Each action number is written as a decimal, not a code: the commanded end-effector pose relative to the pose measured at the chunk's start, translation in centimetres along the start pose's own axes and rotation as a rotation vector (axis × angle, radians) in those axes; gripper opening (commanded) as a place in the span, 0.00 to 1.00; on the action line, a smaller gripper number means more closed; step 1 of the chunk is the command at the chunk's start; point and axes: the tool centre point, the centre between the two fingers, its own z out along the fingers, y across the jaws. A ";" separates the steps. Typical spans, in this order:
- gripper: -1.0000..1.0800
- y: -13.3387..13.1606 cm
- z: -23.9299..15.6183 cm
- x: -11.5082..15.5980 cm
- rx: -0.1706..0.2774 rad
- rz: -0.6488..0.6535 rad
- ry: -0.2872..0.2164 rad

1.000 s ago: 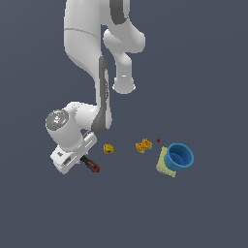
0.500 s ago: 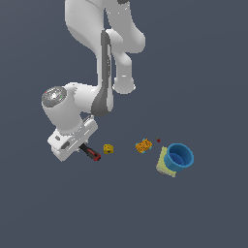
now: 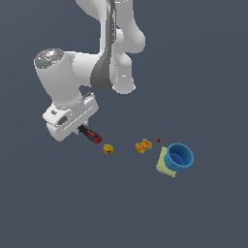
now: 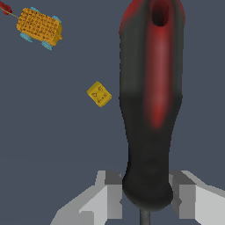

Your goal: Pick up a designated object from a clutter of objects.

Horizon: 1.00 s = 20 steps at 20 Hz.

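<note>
The screwdriver (image 3: 91,135), with its black-and-red handle, sticks out from under my gripper (image 3: 79,129) in the exterior view. In the wrist view the handle (image 4: 151,101) fills the middle, and my gripper (image 4: 146,195) is shut on its lower end, with a grey finger (image 4: 109,193) on each side. Only a stub of the thin shaft (image 4: 144,217) shows. The screwdriver hangs above the floor, on the exterior view's left of the clutter.
A small yellow block (image 3: 108,149) (image 4: 99,93) lies closest. An orange lumpy piece (image 3: 143,146) (image 4: 39,27) and a tiny red bit (image 3: 158,140) (image 4: 5,8) lie beyond. A blue cup (image 3: 179,156) rests on a pale yellow-green pad (image 3: 163,167) at the exterior view's right.
My gripper has risen with the screwdriver held in it, moving up and away from the floor. The clutter has not moved.
</note>
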 end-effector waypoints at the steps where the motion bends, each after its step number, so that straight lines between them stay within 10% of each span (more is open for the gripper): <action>1: 0.00 -1.0 -2.3 -0.3 -0.001 0.000 0.000; 20: 0.00 -7.8 -19.4 -2.4 -0.001 -0.001 0.001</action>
